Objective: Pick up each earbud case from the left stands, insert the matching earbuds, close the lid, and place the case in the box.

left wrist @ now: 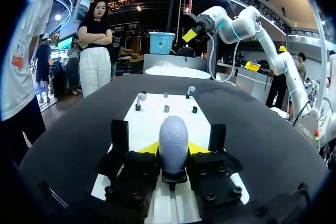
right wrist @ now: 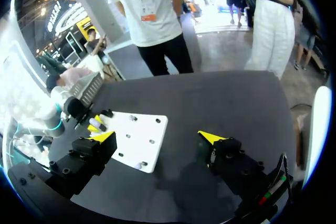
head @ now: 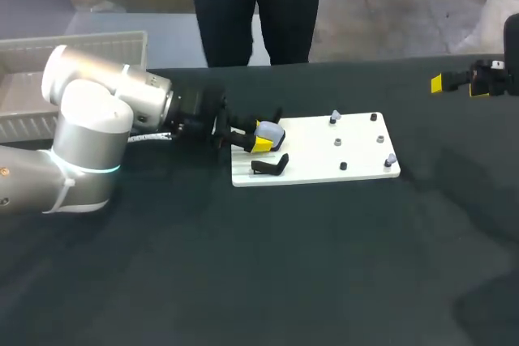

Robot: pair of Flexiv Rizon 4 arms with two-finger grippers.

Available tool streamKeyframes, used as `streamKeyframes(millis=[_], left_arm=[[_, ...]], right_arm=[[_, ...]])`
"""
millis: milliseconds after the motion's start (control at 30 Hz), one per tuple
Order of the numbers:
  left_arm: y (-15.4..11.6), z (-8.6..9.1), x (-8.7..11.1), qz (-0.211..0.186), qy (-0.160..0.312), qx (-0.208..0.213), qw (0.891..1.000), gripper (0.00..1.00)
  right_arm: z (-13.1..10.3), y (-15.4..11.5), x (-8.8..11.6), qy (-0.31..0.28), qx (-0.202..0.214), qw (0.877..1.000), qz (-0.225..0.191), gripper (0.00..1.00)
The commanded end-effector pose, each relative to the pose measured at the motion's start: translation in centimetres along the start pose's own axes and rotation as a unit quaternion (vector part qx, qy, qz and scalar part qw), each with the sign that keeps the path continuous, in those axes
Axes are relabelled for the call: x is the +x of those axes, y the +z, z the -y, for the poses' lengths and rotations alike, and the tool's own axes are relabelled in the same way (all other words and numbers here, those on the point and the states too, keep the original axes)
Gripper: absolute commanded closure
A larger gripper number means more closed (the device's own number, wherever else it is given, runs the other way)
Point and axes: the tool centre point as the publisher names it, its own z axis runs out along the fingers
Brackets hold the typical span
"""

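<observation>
Clamping the earbud case (left wrist: 173, 140), left fingers (left wrist: 149, 148) — its long axis runs ahead; right fingers (right wrist: 105, 136) wide.

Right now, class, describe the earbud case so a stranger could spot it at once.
Find the white board on the dark table. At its left end, the left gripper holds the earbud case between yellow tips. It alone is smooth, rounded and pale lilac; the stand beside it is black and angular.
</observation>
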Motion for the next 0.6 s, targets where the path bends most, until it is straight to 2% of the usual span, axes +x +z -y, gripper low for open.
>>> streamKeyframes(millis=[33,333,600], left_arm=[[0.0,0.0,0.3,0.002,0.002,0.003,1.0,1.0],[-1.0,-0.3,-0.1,0.001,0.009,-0.008,1.0,1.0],[-1.9,0.5,-2.0,0.011,0.021,-0.011,1.0,1.0]], right_arm=[[0.1,0.0,0.0,-0.001,-0.001,1.0,0.0,0.0],[0.1,0.0,0.0,-0.001,-0.001,1.0,0.0,0.0],[0.1,0.0,0.0,-0.001,-0.001,1.0,0.0,0.0]])
